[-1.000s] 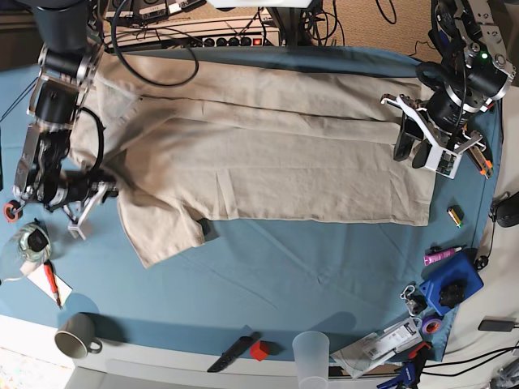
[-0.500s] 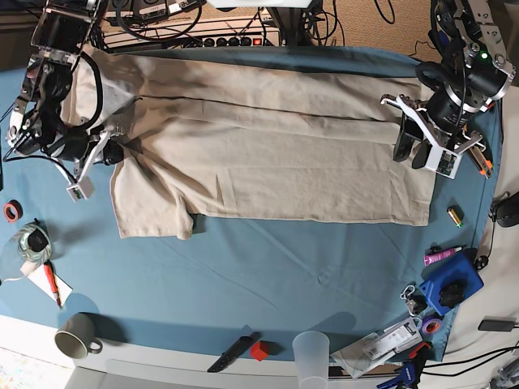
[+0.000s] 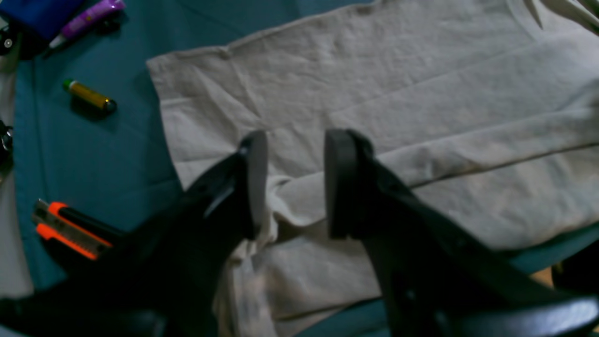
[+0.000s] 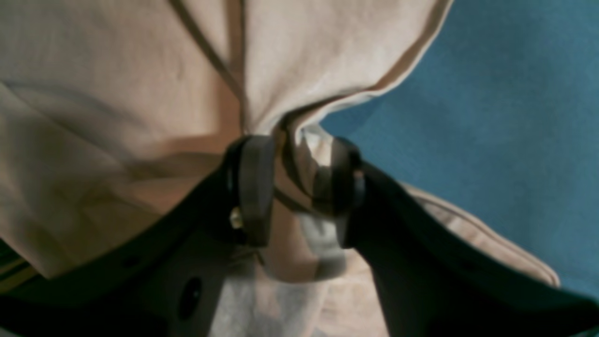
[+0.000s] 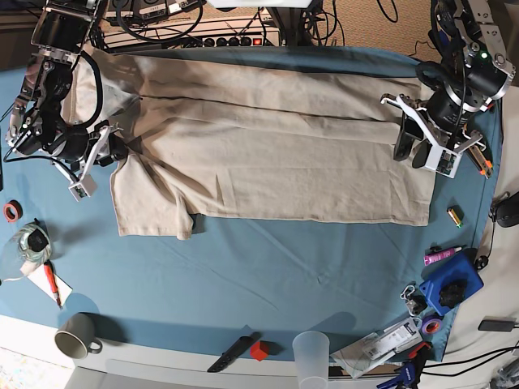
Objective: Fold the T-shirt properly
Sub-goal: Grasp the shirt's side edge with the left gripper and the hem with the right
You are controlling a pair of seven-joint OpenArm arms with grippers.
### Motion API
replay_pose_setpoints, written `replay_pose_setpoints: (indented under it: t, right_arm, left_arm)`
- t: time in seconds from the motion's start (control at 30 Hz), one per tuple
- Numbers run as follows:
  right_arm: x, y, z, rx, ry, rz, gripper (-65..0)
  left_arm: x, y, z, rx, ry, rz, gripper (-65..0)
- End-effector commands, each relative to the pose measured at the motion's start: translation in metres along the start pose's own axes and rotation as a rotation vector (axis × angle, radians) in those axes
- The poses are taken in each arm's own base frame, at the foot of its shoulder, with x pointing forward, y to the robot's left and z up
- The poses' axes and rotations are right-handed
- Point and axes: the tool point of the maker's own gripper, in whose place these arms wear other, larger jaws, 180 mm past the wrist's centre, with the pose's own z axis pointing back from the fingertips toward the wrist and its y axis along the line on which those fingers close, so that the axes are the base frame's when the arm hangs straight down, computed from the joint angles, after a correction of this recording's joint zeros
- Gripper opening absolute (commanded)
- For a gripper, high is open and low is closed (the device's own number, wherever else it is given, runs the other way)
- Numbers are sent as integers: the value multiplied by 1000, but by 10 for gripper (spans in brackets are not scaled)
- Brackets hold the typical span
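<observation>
Right gripper (image 4: 295, 187) stood parted around a T-shirt (image 5: 268, 154) sleeve pinch — apparently releasing; left gripper (image 3: 290, 182) hovered open above its hem.

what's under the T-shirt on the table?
A blue tablecloth lies under the T-shirt and shows on all sides of it. Anything else beneath cannot be seen; the cloth covers it. The shirt lies mostly flat, with no obvious lumps.

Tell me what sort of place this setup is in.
Probably a robotics lab workbench: a blue cloth-covered table bears a plain beige T-shirt, a white power strip with cables sits at its far edge, and clutter such as an orange utility knife lies at the side.
</observation>
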Motion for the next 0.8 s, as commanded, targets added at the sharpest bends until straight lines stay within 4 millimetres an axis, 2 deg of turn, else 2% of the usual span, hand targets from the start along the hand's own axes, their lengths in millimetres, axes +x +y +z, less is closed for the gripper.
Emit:
replay_pose_setpoints:
  t: [0.0, 0.13, 0.2, 0.27, 0.33, 0.53, 0.77]
  right_arm:
    - [15, -8, 10, -27, -41, 25, -430]
    - [35, -18, 16, -67, -81, 6, -431]
    - [43, -32, 21, -137, -77, -11, -431]
    - [68, -50, 28, -221, -177, -15, -431]
    - [81, -68, 31, -285, -226, -50, -431]
    - [89, -97, 6, -226, -240, -189, -431]
    - [83, -102, -43, -120, -209, -314, -431]
  left_arm:
    - [9, 1, 3, 6, -33, -19, -435]
    - [9, 2, 3, 7, -36, -19, -435]
    - [9, 1, 3, 7, -36, -20, -435]
    - [9, 1, 3, 7, -36, -19, -435]
    - [9, 2, 3, 7, -35, -20, -435]
    - [10, 1, 3, 7, -37, -19, -435]
    - [11, 2, 3, 7, -40, -20, -435]
